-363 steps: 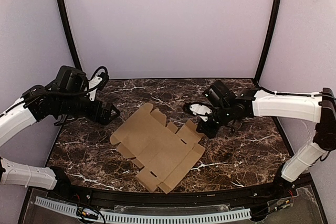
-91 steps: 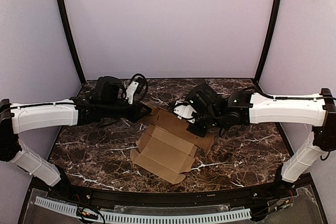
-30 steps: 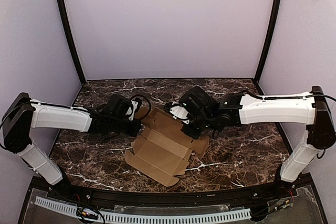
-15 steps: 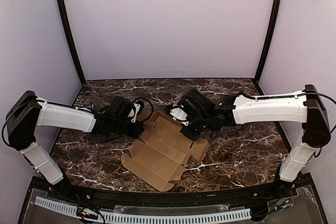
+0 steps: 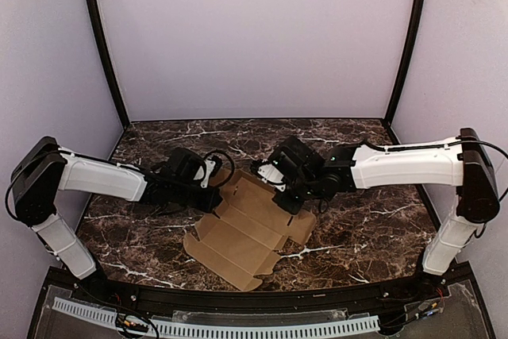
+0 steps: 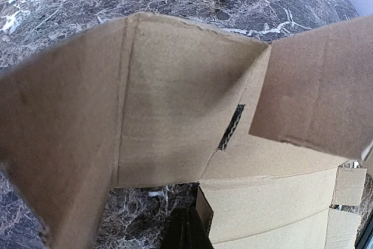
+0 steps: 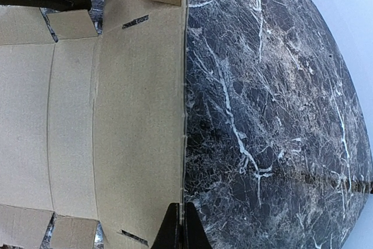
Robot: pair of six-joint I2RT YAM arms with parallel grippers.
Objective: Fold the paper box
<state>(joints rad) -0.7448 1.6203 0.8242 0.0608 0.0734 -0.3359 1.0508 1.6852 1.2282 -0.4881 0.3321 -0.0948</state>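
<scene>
Item: the paper box, a plain brown die-cut cardboard sheet with flaps and slots, lies mid-way across the dark marble table, between your two arms.
Change: it lay wholly flat earlier. Now its far panel and left end flap stand raised, while the near half is still flat. Over the last second the whole piece has slid slightly toward the near left.
Left gripper: clenched, set low against the raised left flap. The wrist view shows that flap upright just ahead of the tips. You cannot tell whether cardboard is pinched between them.
Right gripper: clenched at the far right edge. In its wrist view the panel edge runs straight into the tips, so it is touching, but a pinch is not confirmed.
Finding: folding looks begun but early. The walls are up but unlocked, with no tab seated in a slot.
Caution: the sheet slides under pushing, so brace it before your next crease.
</scene>
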